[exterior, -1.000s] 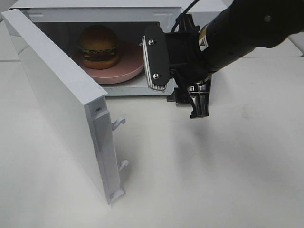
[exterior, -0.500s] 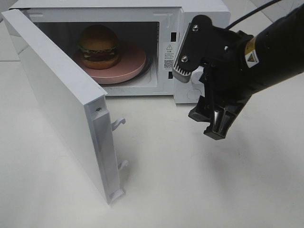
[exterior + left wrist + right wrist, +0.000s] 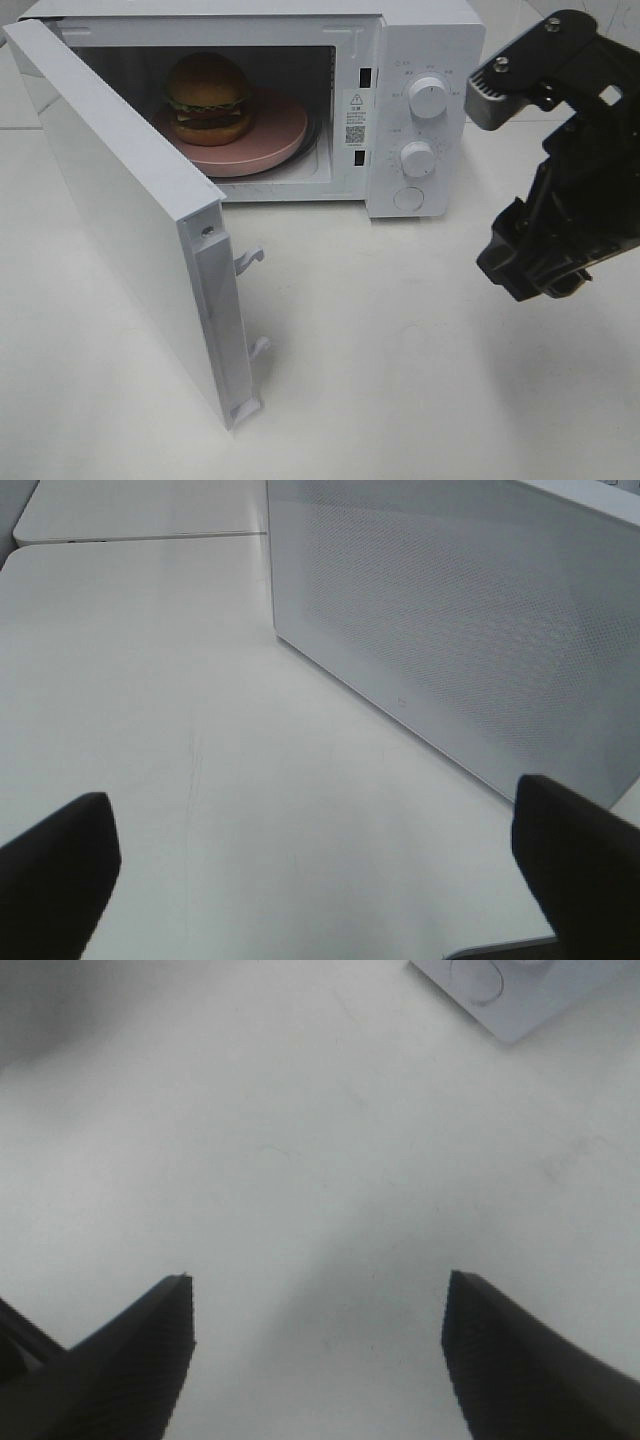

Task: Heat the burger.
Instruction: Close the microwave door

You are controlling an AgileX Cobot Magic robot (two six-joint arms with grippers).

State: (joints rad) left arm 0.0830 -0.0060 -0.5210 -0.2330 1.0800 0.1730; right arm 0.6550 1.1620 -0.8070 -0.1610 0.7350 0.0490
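- Already, the burger (image 3: 208, 98) is sitting on its plate (image 3: 278, 135) inside the microwave (image 3: 440, 25).
- I'm finding the door (image 3: 120, 210) standing open; closing it and setting the dials (image 3: 428, 98) are outstanding.
- Left gripper (image 3: 310, 800) and right gripper (image 3: 318, 1290) are hovering empty, jaws apart.

One white box-shaped microwave oven (image 3: 420, 30) at the far side holds one round golden-brown burger (image 3: 208, 98) and one round pink plate (image 3: 275, 130). Its right panel carries two white round dials (image 3: 428, 98) and one round button (image 3: 407, 199). One open white door (image 3: 110, 200) on the left carries two white latch hooks (image 3: 250, 258). There are two black grippers, the left gripper (image 3: 310, 820) and the right gripper (image 3: 317, 1300).
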